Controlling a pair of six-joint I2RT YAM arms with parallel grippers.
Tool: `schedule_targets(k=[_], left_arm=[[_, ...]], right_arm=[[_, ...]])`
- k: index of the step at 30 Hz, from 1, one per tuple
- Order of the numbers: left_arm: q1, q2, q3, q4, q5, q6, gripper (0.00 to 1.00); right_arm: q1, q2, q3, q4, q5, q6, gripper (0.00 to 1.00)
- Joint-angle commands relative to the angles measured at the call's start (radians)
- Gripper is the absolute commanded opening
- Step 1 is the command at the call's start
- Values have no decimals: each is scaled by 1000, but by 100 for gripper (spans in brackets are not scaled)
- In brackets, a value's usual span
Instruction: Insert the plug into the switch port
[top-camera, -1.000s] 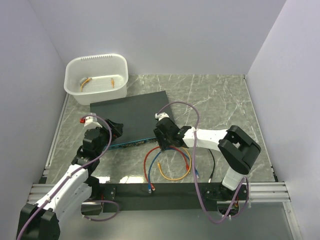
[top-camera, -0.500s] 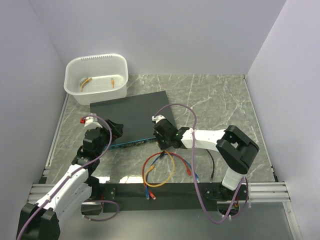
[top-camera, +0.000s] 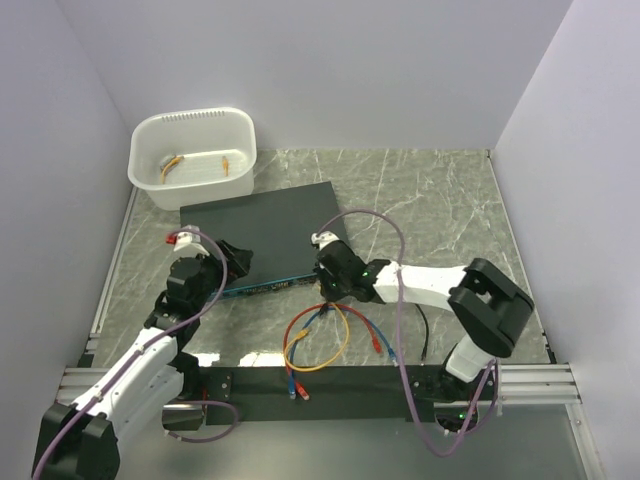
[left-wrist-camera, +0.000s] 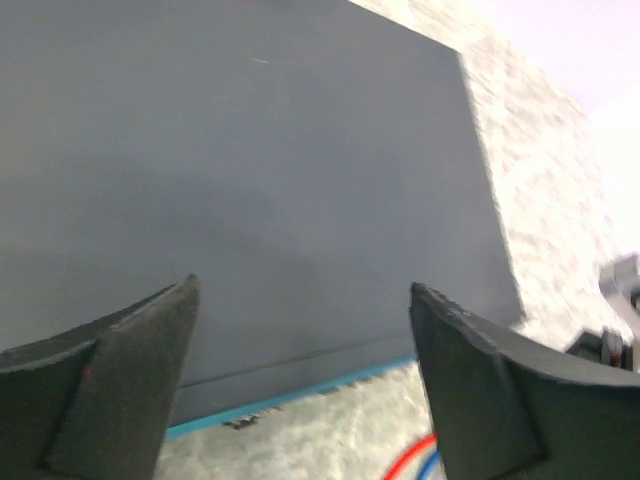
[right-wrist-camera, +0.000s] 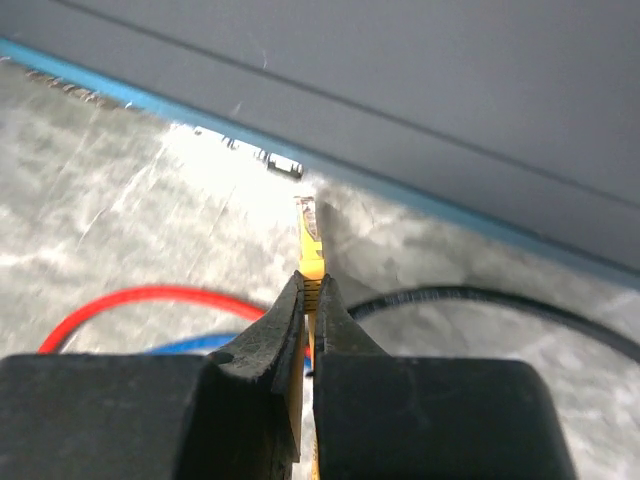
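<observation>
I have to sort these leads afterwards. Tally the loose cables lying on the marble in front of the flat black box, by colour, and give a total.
Red cable: 1
Blue cable: 1
Orange cable: 1, its plug end pinched in the right gripper
Black cable: 1
Total: 4

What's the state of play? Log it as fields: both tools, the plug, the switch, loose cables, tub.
left tool: open, empty, above the switch top
right tool: shut on orange plug
orange plug: aimed at the switch's teal face, tip just short, not inserted
loose cables: red, blue, orange loops on table beneath right arm
white tub: far left, orange cables inside
</observation>
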Motion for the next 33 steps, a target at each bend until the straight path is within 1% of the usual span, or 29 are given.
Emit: schedule_targets(k=[1,2,5,9,13,16,21,25,27,33], left_arm=[[-28,2,26,92,164,52,95],[-40,11,30,95,170,54,97],[-102,63,58,102,187,37,97],[-186,96,98,101,174,-10,96],[-218,106,115,154,186,-56,93],[-220,135,105,196,206,-69,90],[-225,224,104,312,292,-102,78],[-231,316,93,391,333,-144,77],[-240,335,86,435,339,-158,76],[-264,367,93,458,336,-162,75]], right_arm=[[-9,-122,-24,49,-19,-2,0],[-6,-134,-22,46,-26,-2,0],[2,-156,7,9,-26,-9,0],[14,-205,27,-17,-14,-11,0],[17,-231,55,-44,3,-3,0],[17,-249,65,-44,-11,0,0],[26,-260,73,-41,-20,3,0],[33,-258,73,-38,-26,7,0],[34,-255,75,-37,-31,12,0],[46,-251,70,-22,-39,21,0]])
